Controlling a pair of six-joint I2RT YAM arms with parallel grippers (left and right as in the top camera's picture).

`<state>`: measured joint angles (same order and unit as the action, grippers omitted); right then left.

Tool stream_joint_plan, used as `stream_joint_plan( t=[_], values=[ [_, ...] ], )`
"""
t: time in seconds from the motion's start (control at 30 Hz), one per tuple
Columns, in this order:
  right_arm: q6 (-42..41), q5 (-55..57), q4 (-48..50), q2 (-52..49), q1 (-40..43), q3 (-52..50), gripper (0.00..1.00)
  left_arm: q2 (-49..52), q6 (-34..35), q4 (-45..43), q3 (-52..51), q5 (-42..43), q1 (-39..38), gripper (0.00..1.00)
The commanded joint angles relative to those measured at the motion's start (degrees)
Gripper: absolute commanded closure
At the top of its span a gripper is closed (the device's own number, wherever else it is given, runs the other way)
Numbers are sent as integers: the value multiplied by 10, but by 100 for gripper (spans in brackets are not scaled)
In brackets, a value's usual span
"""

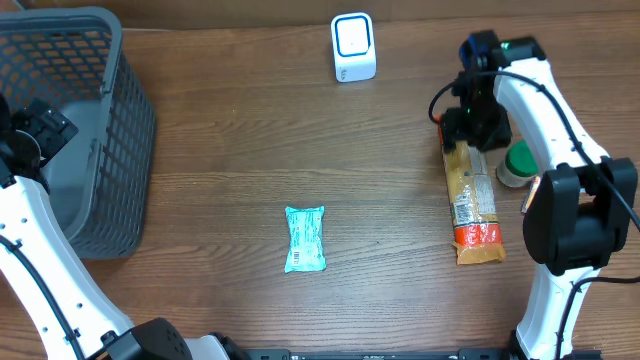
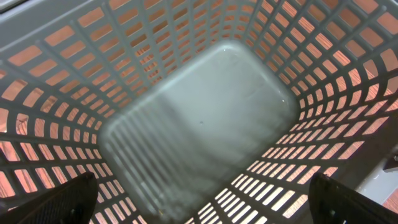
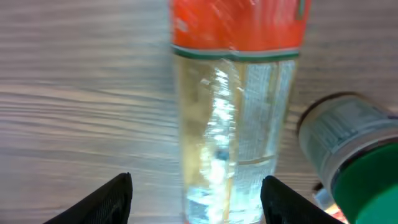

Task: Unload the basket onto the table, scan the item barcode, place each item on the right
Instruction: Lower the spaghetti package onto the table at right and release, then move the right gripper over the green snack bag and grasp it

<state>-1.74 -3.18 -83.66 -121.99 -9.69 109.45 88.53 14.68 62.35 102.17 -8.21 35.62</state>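
Note:
A long clear packet with an orange end lies flat on the wooden table at the right. My right gripper hovers over its far end; in the right wrist view the packet runs between the open fingers with a gap on the left side only. A small teal packet lies at mid-table. The white barcode scanner stands at the back centre. My left gripper hangs open over the grey basket, nothing between its fingertips.
The grey mesh basket fills the left side of the table; its inside holds nothing. A green-lidded jar stands just right of the long packet, close to my right fingers.

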Motion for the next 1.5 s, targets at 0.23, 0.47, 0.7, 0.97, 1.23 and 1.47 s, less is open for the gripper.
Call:
stream_joint_plan(
  t=[0.23,0.47,0.7,0.97,1.23,1.47],
  values=[
    [-2,-155,-13,27,-106,15,30,3,7,0,14,-3,-4,0],
    [-47,-176,16,27,-193,-39,28,3,7,0,14,-3,-4,0],
    [-102,-175,101,27,-261,-122,27,3,7,0,14,-3,-4,0],
    [-120,-212,171,27,-294,-172,27,3,7,0,14,-3,-4,0],
    [-121,-218,198,27,-311,-176,27,3,7,0,14,-3,-4,0],
    [-159,-218,260,27,-322,-199,22,3,7,0,14,-3,-4,0]
  ],
)
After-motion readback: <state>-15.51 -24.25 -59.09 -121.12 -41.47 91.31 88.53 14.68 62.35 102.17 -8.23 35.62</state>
